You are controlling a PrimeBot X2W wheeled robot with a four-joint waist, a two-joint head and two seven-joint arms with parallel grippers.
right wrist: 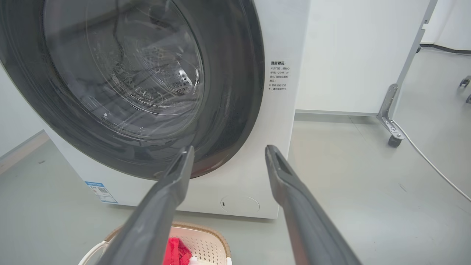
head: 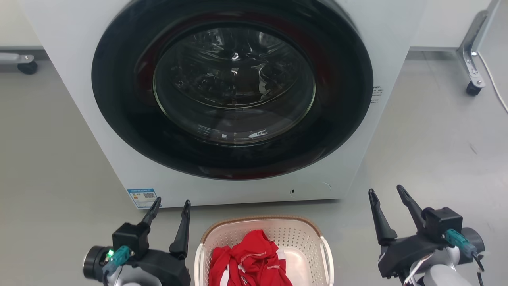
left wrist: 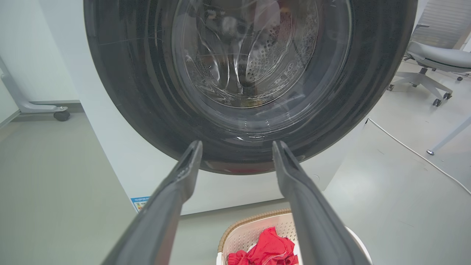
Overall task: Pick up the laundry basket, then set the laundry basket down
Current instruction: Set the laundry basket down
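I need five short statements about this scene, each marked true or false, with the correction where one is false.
1. The cream-white perforated plastic laundry basket stands on the grey floor before the white front-loading washer. True.
2. The basket holds blue cloth. False: red cloth.
3. The left gripper grips a basket handle. False: open, beside it, apart.
4. The right gripper is open. True.
5. The washer's round glass door is open. False: shut.

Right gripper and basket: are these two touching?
Apart. In the head view, bare floor lies between the right gripper and the basket.
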